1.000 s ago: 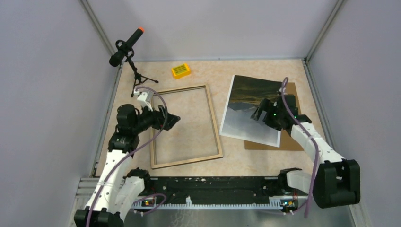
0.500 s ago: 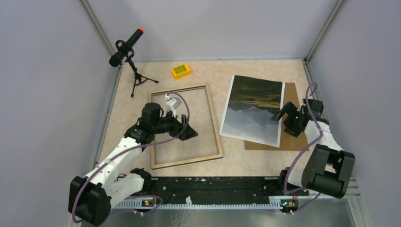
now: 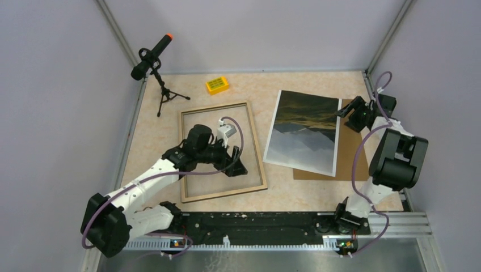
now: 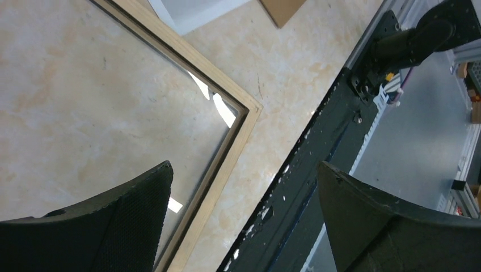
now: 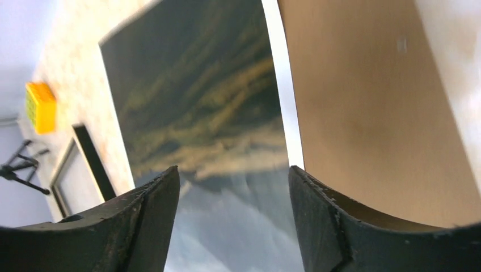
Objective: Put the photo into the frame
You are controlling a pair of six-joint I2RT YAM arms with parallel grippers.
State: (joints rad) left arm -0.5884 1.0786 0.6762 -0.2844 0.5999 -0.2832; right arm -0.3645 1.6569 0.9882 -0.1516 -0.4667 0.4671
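The frame (image 3: 214, 107) lies flat at left, your left gripper (image 4: 244, 167) hovering wide open and empty above it. The photo (image 3: 303, 133) lies face-up to its right, on the brown backing sheet (image 3: 320, 174). Your right gripper (image 5: 232, 170), jaws parted and empty, sits at the photo's right edge: pickup looks like the step in hand, so pinch that thin edge next.

Telescope on tripod (image 3: 152, 56) far-left corner, yellow box (image 3: 217, 84) nr back wall, brown backing sheet (image 3: 345, 143) right.
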